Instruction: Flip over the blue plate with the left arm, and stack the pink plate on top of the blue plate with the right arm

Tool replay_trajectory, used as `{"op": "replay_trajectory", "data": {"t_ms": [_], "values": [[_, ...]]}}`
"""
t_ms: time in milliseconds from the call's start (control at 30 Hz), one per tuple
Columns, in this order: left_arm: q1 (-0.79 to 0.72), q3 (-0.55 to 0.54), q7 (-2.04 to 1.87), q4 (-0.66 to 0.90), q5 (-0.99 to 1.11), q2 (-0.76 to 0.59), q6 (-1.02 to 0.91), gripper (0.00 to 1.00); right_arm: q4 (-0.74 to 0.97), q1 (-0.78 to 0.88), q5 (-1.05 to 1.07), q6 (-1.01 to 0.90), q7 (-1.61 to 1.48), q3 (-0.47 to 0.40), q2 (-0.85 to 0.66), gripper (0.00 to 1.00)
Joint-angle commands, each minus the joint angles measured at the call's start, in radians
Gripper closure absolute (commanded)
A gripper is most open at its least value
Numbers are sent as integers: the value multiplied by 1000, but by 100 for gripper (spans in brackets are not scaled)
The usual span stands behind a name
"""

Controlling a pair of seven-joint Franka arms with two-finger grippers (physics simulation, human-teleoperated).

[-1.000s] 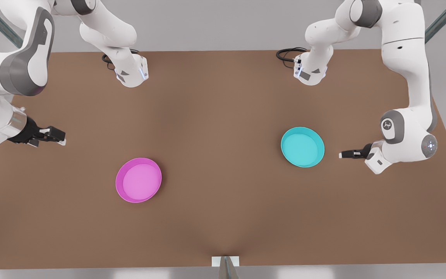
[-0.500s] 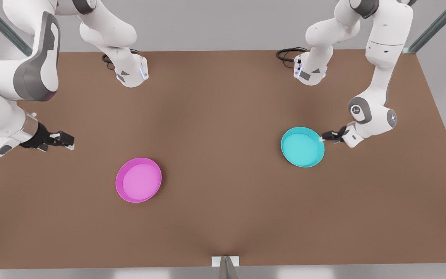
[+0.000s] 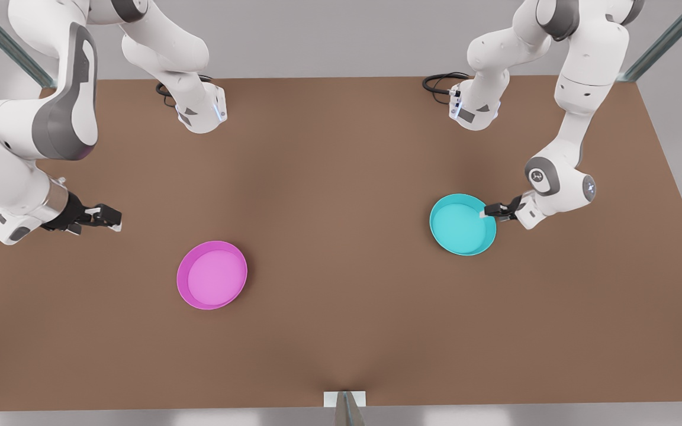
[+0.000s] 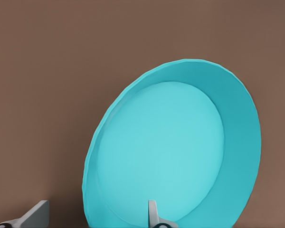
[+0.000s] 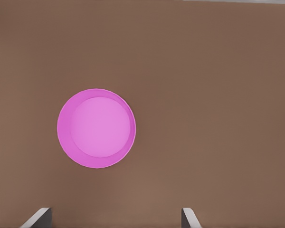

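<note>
The blue plate (image 3: 461,225) lies rim up on the brown table at the front view's right. My left gripper (image 3: 486,212) is at its rim, on the side toward the front view's right. It is open; in the left wrist view one fingertip (image 4: 154,216) is over the blue plate's (image 4: 171,152) inside, the other outside the rim, with the left gripper (image 4: 95,219) astride the rim. The pink plate (image 3: 212,275) lies rim up at the front view's left. My right gripper (image 3: 113,223) hovers open, up and to the left of it. The right wrist view shows the pink plate (image 5: 96,128) well beyond the right gripper (image 5: 114,219).
Both arm bases (image 3: 199,112) (image 3: 474,109) stand at the table's far edge with black cables (image 3: 438,83) beside them. A small white bracket (image 3: 344,399) sits at the middle of the near edge. Bare tabletop (image 3: 341,236) separates the two plates.
My left gripper has swung in from beside the blue plate to its rim. My right gripper has crept toward the pink plate. Neither plate has moved.
</note>
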Motion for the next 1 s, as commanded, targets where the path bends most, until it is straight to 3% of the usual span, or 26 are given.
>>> {"op": "replay_trajectory", "data": {"t_ms": [0,100,200,233,367,467,633,667,700,733,967], "values": [[0,0,0,0,-1,1,0,1,0,0,0,0,0,0,0,0],[-6,-5,-2,2,-4,13,2,3,0,0,0,-2,0,0,0,0],[-6,-11,-2,3,-7,13,2,36,0,0,0,-2,0,0,0,0],[-6,-12,-2,3,-7,13,2,41,0,0,0,-2,0,0,0,0],[-5,-17,-2,9,-7,27,22,41,0,0,0,-2,0,0,3,0],[-5,-15,-2,12,-5,30,22,51,-2,-1,0,2,0,0,5,0],[-6,-15,-2,26,-1,42,23,51,-18,-12,0,2,-2,0,2,0],[-6,-15,-2,29,1,47,23,57,-20,-15,0,3,-5,0,2,0],[-5,-15,-2,32,4,50,23,72,-20,-15,0,2,-3,-1,2,0],[-5,-15,-2,32,5,50,23,79,-29,-17,2,3,-3,0,-3,0],[-6,-17,-2,32,12,55,51,79,-78,-18,2,46,-8,-1,-22,0]]}}
